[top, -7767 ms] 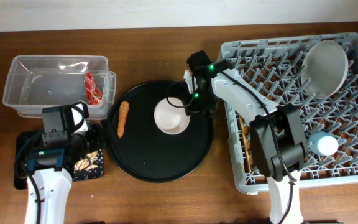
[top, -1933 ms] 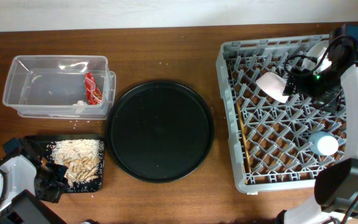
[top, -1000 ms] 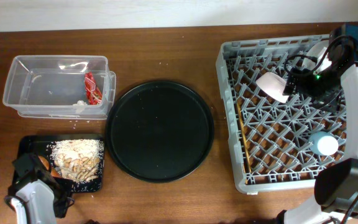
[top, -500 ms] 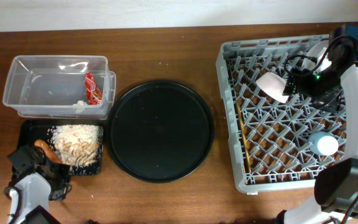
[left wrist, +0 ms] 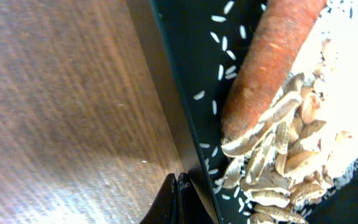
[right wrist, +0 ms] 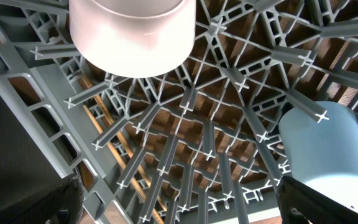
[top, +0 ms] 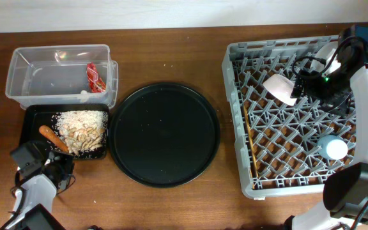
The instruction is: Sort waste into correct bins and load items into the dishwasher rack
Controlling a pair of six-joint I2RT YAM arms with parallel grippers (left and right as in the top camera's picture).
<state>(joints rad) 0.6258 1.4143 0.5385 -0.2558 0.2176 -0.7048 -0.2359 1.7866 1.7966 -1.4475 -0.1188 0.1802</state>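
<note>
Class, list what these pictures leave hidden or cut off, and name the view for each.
Plate: overhead, mostly behind the right arm.
Sausage: left wrist, top end cut off by the frame edge.
Left end effector: left wrist, only fingertips show at the bottom edge.
Chopsticks: right wrist, partly under rack pegs.

round tray [top: 165, 134] mid-table | rack [top: 286, 160] at its 3 o'clock | tub [top: 43, 80] at 10, wrapper [top: 94, 76] in tub's 3 o'clock end | shallow tray [top: 28, 121] at 9, just before tub, holding food scraps [top: 82, 128] with sausage [top: 53, 138] touching them at 8 | in rack: bowl [top: 280, 88] at 11, cup [top: 333, 148] at 4, chopsticks [top: 249, 137] at 9
</note>
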